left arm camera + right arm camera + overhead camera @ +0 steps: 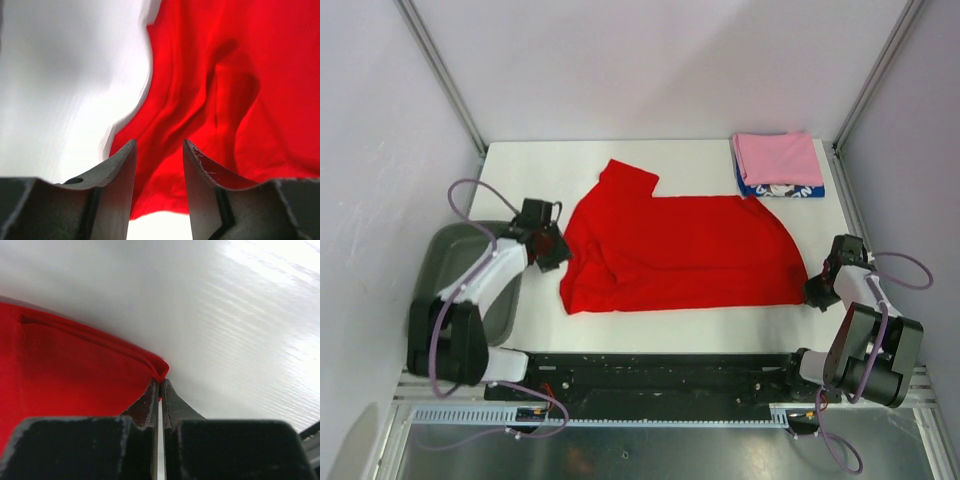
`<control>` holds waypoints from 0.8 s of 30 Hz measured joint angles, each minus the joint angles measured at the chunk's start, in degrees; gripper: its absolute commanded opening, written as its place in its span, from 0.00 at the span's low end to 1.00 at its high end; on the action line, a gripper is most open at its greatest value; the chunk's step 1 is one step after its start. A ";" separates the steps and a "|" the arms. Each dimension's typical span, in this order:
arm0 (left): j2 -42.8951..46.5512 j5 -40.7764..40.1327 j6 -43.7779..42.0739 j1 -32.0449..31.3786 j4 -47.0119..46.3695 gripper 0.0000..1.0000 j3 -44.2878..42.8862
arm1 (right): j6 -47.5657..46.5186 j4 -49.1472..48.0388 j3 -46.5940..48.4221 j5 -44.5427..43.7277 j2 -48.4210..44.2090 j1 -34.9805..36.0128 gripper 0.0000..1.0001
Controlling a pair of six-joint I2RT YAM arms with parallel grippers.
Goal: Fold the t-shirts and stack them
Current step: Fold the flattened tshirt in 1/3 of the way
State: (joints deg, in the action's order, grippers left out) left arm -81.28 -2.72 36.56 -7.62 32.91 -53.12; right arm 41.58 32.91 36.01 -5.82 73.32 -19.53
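The red shirt [680, 250] lies spread across the middle of the table [540, 170], plain side up, one sleeve pointing toward the far edge and its left side bunched into folds; no print shows on it. At the far right corner the pink shirt [778, 157] sits folded on top of the blue shirt [785, 190], whose white print peeks out along the near edge; that stack is just beyond the red shirt's far right hem corner and apart from it. The left gripper [552, 250] is at the rumpled left edge of the red shirt; in its wrist view its fingers [122, 165] stand apart, with creased red cloth [225, 75] showing in the gap and white table [50, 75] to the left. The right gripper [817, 293] is at the shirt's near right corner; its wrist view shows the fingers [172, 402] pressed almost together, the doubled hem corner [75, 365] pinched at their tips, bare table [225, 315] beyond. The tray [455, 250] sits on the table at its left edge, under the left arm.
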 measured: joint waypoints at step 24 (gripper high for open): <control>12.04 -1.66 5.35 -13.27 -0.79 0.02 15.02 | -1.42 1.05 -0.42 1.05 0.39 -5.16 0.00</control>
State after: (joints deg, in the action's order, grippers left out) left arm -69.23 -4.38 41.91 -20.88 32.12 -38.11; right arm 40.16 33.95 35.59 -4.78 73.71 -24.69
